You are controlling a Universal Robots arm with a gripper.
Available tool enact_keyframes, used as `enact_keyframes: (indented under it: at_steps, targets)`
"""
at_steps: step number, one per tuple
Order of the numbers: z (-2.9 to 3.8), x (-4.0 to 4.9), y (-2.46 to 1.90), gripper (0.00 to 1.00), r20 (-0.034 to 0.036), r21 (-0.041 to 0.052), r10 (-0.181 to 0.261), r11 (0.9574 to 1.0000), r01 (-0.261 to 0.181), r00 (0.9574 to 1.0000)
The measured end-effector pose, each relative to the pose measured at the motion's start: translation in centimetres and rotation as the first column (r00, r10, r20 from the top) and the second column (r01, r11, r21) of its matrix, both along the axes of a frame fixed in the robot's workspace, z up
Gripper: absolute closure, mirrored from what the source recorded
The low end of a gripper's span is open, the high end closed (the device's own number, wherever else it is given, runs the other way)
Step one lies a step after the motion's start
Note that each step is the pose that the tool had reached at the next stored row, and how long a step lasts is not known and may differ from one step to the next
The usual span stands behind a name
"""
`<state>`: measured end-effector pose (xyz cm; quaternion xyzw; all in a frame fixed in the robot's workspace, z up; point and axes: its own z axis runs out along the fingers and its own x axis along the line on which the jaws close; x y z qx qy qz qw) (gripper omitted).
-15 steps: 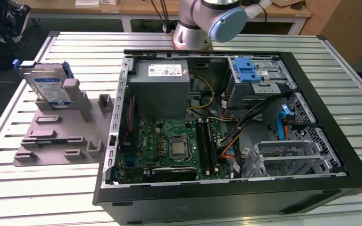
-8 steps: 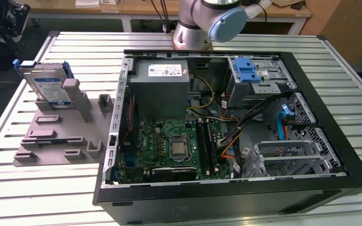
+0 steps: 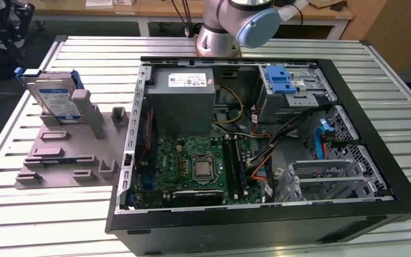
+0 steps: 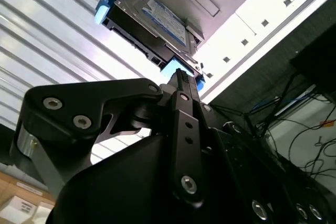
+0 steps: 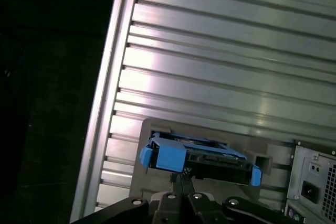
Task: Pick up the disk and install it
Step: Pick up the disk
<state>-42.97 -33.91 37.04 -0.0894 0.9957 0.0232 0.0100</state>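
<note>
The disk [image 3: 52, 96] stands on edge in a grey holder [image 3: 62, 155] at the exterior view's left, beside the open computer case [image 3: 377, 134]. It is silver with a white-and-blue label and a blue carrier around it. In the second wrist view my gripper [image 4: 181, 77] points at the disk [image 4: 152, 17] from a short distance and does not touch it. In the first wrist view the disk's blue-framed edge [image 5: 199, 158] lies just beyond the gripper [image 5: 178, 181].
Inside the case are a grey power-supply box [image 3: 184, 101], a motherboard [image 3: 198, 166], loose cables, a blue ridged latch [image 3: 280, 80] and metal drive cages [image 3: 334, 176]. The arm's base [image 3: 220, 32] stands behind the case. Everything rests on a slatted metal table [image 3: 34, 214].
</note>
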Motion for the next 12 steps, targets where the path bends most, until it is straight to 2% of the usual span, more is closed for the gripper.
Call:
enact_keyframes:
  at_steps: [3, 6, 9, 12]
  targets:
    - [-0.03, 0.00, 0.00, 0.89, 0.0000, 0.0000, 0.054, 0.9985, -0.054, 0.9985]
    - [-0.06, 0.00, 0.00, 0.89, 0.0000, 0.0000, 0.109, 0.9940, -0.109, 0.9940]
    - [-0.09, 0.00, 0.00, 0.89, 0.0000, 0.0000, 0.162, 0.9868, -0.162, 0.9868]
    - [-0.11, 0.00, 0.00, 0.89, 0.0000, -0.0001, 0.215, 0.9767, -0.215, 0.9767]
